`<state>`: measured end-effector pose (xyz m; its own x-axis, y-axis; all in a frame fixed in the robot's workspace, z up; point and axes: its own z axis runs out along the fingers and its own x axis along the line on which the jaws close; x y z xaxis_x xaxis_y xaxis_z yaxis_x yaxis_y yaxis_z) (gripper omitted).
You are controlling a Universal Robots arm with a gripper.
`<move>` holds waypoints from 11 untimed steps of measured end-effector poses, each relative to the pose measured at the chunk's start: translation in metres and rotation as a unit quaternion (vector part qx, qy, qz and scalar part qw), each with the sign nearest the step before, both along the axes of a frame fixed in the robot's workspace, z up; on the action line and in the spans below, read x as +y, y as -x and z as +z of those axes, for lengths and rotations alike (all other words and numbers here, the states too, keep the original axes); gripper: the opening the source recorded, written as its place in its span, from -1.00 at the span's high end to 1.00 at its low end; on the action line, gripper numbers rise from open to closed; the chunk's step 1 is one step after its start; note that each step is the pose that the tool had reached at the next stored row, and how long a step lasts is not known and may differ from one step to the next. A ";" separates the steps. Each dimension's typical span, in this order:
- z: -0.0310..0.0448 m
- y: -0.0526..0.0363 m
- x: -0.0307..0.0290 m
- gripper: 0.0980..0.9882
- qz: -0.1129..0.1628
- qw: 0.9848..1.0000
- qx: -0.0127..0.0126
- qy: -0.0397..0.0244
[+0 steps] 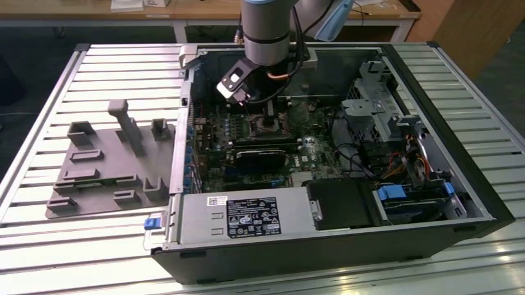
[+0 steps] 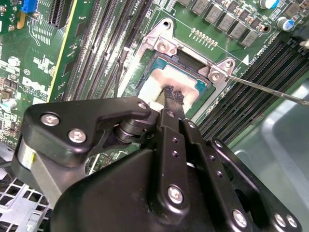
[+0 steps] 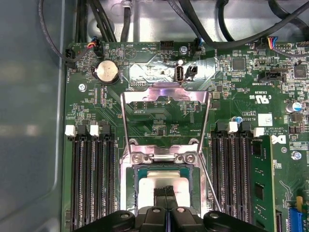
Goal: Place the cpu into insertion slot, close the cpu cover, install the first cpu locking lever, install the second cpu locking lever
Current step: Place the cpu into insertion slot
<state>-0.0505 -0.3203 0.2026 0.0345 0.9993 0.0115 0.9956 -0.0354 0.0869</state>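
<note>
Black metal gripper (image 2: 172, 96) with silver screws, fingertips pressed together, tips right over the small square silvery-grey cpu (image 2: 150, 88); contact unclear. Cpu lies flat inside the dark square insertion slot (image 2: 164, 47) with silver metal frame, on the green circuit board (image 2: 43, 72). Thin silver wire lever (image 2: 270, 91) runs out from the frame's corner across long black memory slots (image 2: 265, 58). Blue plastic connector (image 2: 29, 5) sits well apart

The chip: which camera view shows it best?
The first wrist view: the chip faces the camera in its socket, its lower middle covered by the gripper. In the second wrist view the gripper hides part of it. In the exterior view it is too small to tell.
</note>
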 end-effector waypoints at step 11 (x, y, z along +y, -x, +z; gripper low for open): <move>-0.0031 0.0001 -0.0001 0.99 -0.001 1.000 0.000 0.000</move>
